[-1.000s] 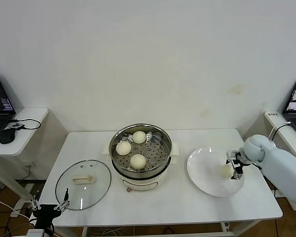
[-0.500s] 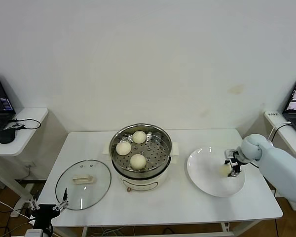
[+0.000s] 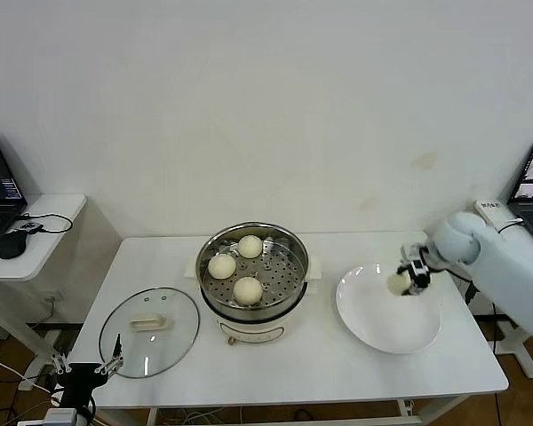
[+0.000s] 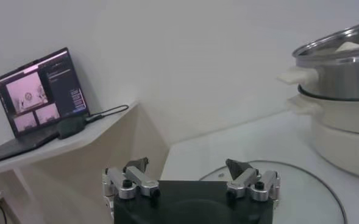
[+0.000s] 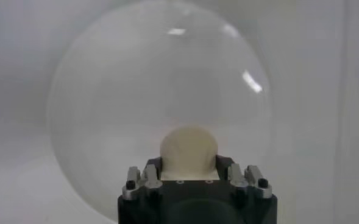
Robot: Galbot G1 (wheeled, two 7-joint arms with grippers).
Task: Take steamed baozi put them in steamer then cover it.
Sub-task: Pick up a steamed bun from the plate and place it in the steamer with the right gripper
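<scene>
A baozi (image 3: pixel 398 283) is clamped in the right hand (image 3: pixel 409 278) above the far right part of a white plate (image 3: pixel 373 324) on the table (image 3: pixel 338 373), and three more baozi (image 3: pixel 248 289) sit on the perforated tray inside the steamer (image 3: pixel 284 293) at the table's middle. The glass cover (image 3: pixel 150 330) lies flat on the table to the steamer's left, handle up. The left hand (image 4: pixel 190 181) hangs low at the table's front left corner, near the cover's edge, its fingers spread wide with nothing between them.
</scene>
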